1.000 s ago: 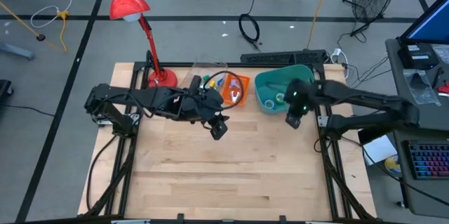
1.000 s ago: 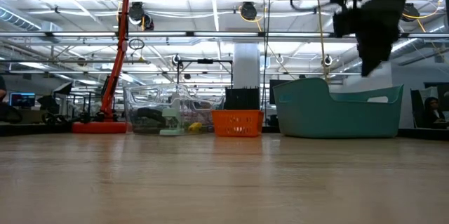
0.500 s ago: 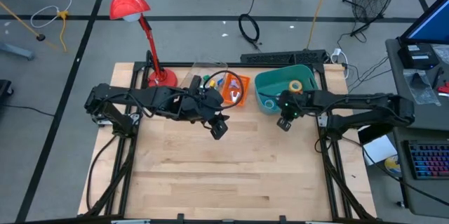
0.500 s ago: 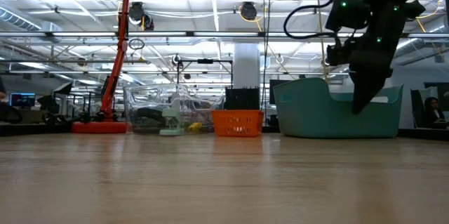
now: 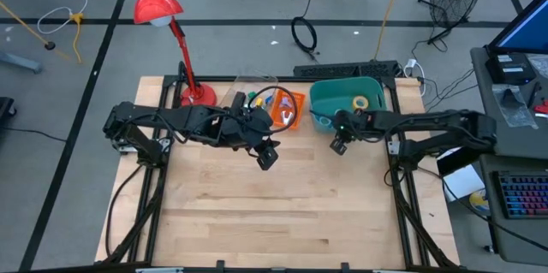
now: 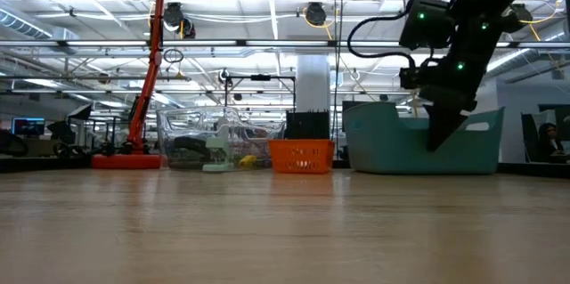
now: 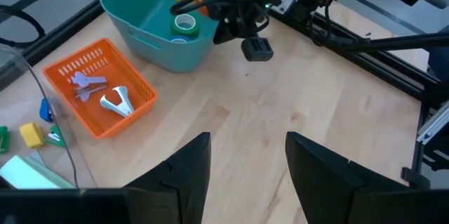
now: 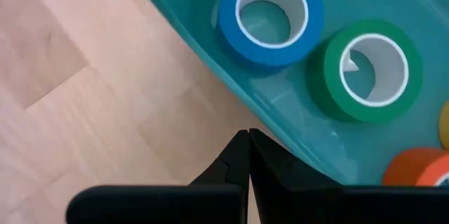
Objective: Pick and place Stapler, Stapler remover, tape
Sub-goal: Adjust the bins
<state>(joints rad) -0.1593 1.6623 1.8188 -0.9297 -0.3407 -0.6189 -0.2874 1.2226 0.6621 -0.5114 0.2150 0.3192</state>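
Observation:
A teal bin at the far right holds the tape: a blue roll, a green roll, an orange roll and a yellow roll. My right gripper is shut and points steeply down just outside the bin's near left corner. The silvery stapler remover lies in an orange basket. What looks like a pale stapler lies in a clear box. My left gripper hangs open over the bare table, holding nothing. My right gripper's shut fingertips stand against the outer face of the bin's near wall, coming from above at a slant. I cannot tell whether they touch it.
A red desk lamp stands at the far left. Small yellow, green and blue bits lie in the clear box. Bare wooden table stretches toward the near edge. Black frame rails run along both sides.
My right gripper has come down and toward the table's left, from above the bin's near rim to beside its near left corner, tipping more steeply downward. It has stayed shut.

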